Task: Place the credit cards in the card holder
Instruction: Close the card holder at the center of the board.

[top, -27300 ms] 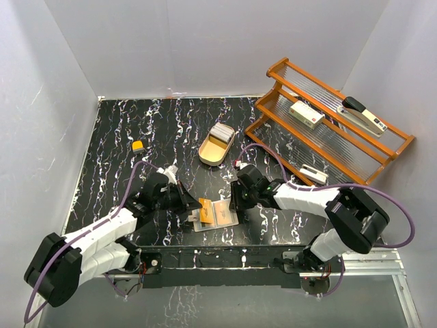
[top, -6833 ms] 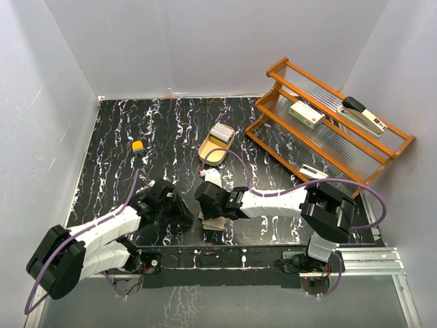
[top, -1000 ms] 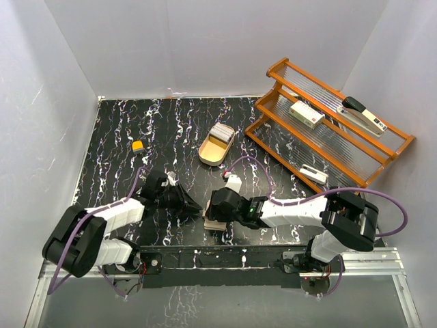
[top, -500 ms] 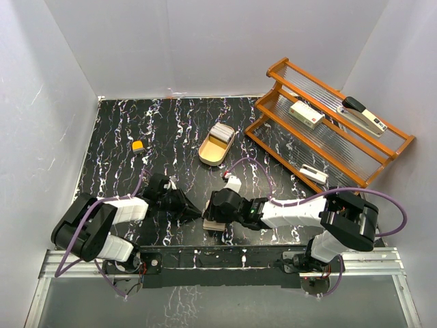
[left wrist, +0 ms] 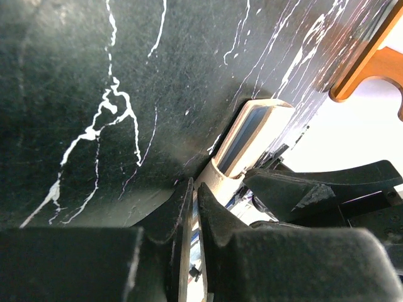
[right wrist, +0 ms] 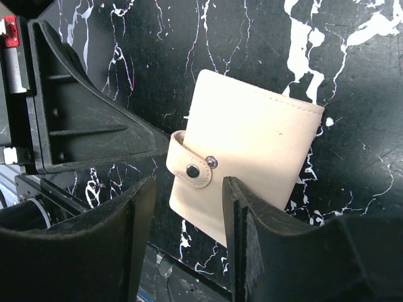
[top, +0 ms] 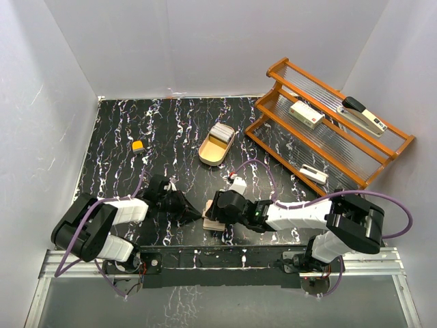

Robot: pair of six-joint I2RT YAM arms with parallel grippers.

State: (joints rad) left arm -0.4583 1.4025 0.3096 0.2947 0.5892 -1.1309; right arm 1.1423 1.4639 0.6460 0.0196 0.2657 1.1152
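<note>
The tan card holder [top: 213,221] lies folded, its tab unsnapped, near the table's front edge. In the right wrist view the card holder [right wrist: 252,148] shows flat, and in the left wrist view the card holder [left wrist: 252,135] shows edge-on. My right gripper [right wrist: 189,207] hovers open over its tab-side corner, one finger on each side. My left gripper [left wrist: 194,189] lies low on the table with its jaws all but together and nothing between them. Its tips are at the holder's left edge beside the tab. Pale credit cards [top: 220,131] sit stacked in the gold tray [top: 212,154].
An orange slatted rack [top: 328,147] fills the back right, carrying a white box with a red mark [top: 306,114], a stapler [top: 364,115] and a small white item [top: 313,173]. A small yellow object [top: 138,145] lies at the left. The table's front rail [top: 218,256] runs just below the holder.
The left gripper's jaws are closed to a thin slit and its tips have come down closer to the table. The right gripper has shifted slightly over the holder.
</note>
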